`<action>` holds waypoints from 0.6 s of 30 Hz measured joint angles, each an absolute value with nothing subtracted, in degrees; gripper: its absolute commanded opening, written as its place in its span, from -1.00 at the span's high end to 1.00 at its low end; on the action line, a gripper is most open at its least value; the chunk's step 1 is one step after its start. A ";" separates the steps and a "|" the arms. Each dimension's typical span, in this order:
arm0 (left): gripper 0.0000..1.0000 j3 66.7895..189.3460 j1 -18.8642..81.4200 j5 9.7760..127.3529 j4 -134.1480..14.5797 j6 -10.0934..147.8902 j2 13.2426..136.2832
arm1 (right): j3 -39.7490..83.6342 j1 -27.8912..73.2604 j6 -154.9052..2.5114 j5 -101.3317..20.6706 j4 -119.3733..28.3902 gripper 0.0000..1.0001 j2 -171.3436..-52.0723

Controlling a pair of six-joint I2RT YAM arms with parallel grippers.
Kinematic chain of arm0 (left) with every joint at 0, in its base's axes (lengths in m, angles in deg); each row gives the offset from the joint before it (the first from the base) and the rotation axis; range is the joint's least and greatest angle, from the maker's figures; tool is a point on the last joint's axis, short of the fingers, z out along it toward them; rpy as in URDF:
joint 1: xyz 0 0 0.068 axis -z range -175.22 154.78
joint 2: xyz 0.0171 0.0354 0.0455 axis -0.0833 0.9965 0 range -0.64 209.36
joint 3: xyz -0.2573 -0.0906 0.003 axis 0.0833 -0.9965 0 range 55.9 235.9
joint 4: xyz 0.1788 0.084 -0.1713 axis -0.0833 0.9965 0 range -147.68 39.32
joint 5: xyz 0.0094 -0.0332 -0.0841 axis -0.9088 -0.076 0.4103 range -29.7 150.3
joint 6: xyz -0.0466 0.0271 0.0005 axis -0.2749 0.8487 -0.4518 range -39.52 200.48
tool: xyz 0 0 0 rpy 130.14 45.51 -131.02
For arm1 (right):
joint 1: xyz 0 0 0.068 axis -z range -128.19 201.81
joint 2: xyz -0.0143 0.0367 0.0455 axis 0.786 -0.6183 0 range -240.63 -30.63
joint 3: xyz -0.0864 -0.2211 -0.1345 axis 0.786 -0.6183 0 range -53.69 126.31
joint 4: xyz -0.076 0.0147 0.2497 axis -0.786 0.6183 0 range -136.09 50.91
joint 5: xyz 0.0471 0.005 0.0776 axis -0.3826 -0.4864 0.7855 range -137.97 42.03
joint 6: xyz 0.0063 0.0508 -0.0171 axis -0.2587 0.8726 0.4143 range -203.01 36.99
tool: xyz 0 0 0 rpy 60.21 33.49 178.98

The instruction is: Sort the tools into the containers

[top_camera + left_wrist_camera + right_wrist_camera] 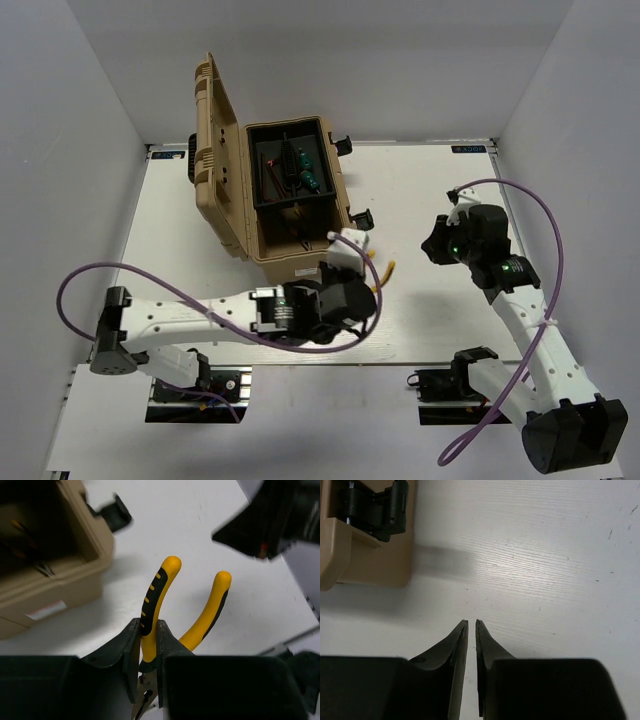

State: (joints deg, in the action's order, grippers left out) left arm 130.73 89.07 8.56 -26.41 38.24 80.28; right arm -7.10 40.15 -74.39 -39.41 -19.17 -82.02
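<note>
The left tool point(149, 649) grips 1 handle of a pair of yellow-and-black-handled pliers point(156, 592). Its 2 dark fingers point(129, 652) pinch that handle close to the pivot. Both handles splay away from the wrist camera, and the metal nose points back between the fingers. The pliers hang over the white worktop point(200, 230), just beside the near right corner of the tan hard-plastic toolbox point(75, 575), outside it. A black latch point(115, 512) juts from the wall of the toolbox nearby.

In the top view the toolbox's ribbed lid point(215, 150) stands open on the left. A short green-handled screwdriver point(310, 172) lies in the black interior among other dark items too small to name.

The right tool point(471, 630) has its jaws narrow, almost touching, with nothing between them. It hangs over bare worktop, well to the right of the toolbox. Only a corner of the toolbox shows at the upper left of the right wrist view.
</note>
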 measured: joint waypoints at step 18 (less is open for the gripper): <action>1.00 127.10 62.12 -2.26 -51.40 66.06 81.75 | -10.49 42.25 -74.37 -35.74 -19.76 0.66 -80.65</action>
